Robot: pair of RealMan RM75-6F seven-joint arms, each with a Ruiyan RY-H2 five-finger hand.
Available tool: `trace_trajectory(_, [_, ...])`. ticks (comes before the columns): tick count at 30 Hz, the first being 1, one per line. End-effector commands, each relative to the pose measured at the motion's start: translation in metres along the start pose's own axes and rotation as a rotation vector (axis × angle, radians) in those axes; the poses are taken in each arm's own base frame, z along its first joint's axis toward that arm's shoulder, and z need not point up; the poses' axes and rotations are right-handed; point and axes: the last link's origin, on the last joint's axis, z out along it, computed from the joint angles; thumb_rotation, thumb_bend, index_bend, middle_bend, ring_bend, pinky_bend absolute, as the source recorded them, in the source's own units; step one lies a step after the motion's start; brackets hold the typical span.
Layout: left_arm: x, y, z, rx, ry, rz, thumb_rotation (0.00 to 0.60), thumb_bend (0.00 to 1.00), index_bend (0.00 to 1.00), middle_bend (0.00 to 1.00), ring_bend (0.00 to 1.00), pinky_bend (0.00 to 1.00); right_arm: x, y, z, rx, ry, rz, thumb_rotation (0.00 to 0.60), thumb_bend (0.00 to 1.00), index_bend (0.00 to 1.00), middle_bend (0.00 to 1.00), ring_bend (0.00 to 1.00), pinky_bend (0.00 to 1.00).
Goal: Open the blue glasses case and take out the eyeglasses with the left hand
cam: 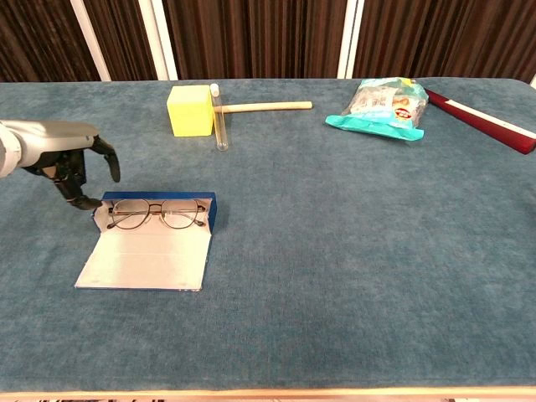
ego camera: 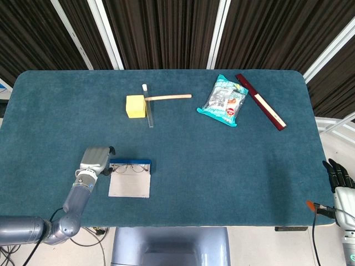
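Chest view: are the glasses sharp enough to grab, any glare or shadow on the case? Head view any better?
Chest view: the glasses are sharp, thin frame clear against the pale case lining, no glare; the left hand casts only a soft shadow. Head view: evenly lit and in focus, but the glasses are small and faint there.

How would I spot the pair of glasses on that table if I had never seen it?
Start at the blue table and go to its near left part, where the robot's left hand hovers. Beside it lies an open blue glasses case with a pale lining. The eyeglasses lie in it: the only thin wire frame with clear lenses here.
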Motion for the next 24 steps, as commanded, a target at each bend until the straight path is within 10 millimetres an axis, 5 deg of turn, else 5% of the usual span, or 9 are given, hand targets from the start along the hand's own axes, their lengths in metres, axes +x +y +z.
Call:
trace_trajectory(1, [-0.005, 0.015, 0.002, -0.044, 0.056, -0.033, 0.6, 0.3, 0.37, 1.0, 0.94, 1.0, 0.0, 0.0, 0.0, -0.001, 0.001, 0.001, 0.6, 0.16, 0.0, 0.0, 0.0, 0.19])
trace_trajectory(9, [-0.014, 0.039, 0.009, -0.076, 0.076, 0.008, 0.6, 0.35, 0.41, 1.0, 0.94, 1.0, 0.001, 0.0, 0.0, -0.001, -0.001, 0.006, 0.6, 0.16, 0.0, 0.0, 0.0, 0.19])
trace_trajectory(24, [-0.018, 0.047, 0.018, -0.064, 0.067, 0.002, 0.6, 0.39, 0.42, 1.0, 0.94, 1.0, 0.0, 0.001, 0.0, -0.006, -0.004, 0.009, 0.6, 0.16, 0.0, 0.0, 0.0, 0.19])
